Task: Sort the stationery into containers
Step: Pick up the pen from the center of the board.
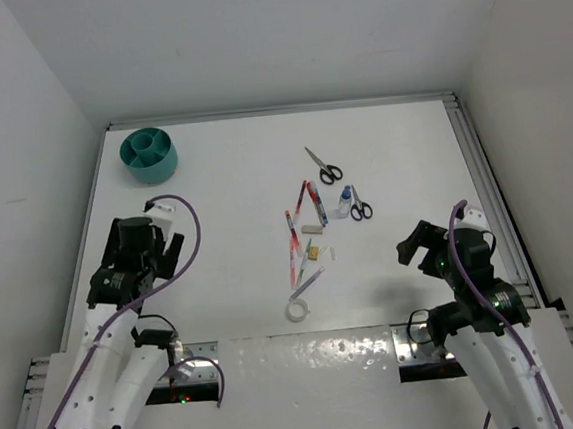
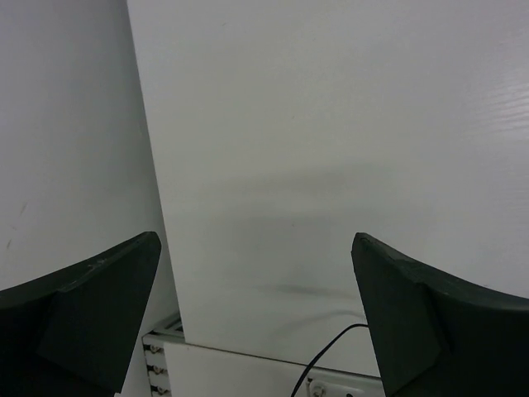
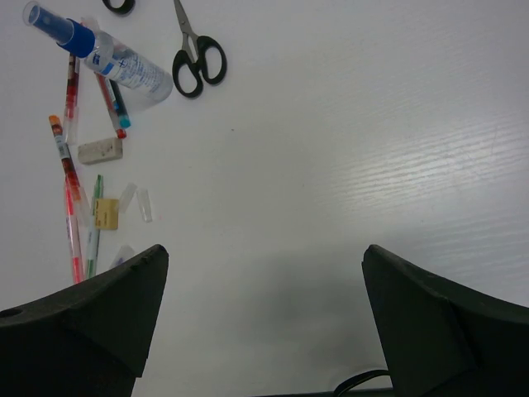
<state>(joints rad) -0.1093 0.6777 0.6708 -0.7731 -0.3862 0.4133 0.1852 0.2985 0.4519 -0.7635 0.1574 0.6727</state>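
The stationery lies in a loose cluster mid-table. It includes two black-handled scissors [image 1: 323, 165] [image 1: 359, 204], a blue-capped glue bottle [image 1: 345, 203] [image 3: 107, 54], thin pens [image 1: 294, 239] [image 3: 70, 165], a white eraser [image 1: 312, 228] [image 3: 100, 150], a tan eraser [image 1: 314, 253] [image 3: 106, 212] and a white tape ring [image 1: 297, 310]. The teal organiser cup [image 1: 150, 154] stands at the far left, its compartments looking empty. My left gripper [image 1: 163, 235] [image 2: 254, 240] hovers open over bare table below the cup. To the right of the cluster my right gripper [image 1: 417, 245] [image 3: 264, 250] is open, holding nothing.
White walls close in the table on the left, back and right. A metal rail [image 1: 479, 173] runs along the right edge, and another rail [image 2: 248, 368] with a black cable lies at the near edge. Small clear caps [image 3: 136, 201] lie beside the tan eraser.
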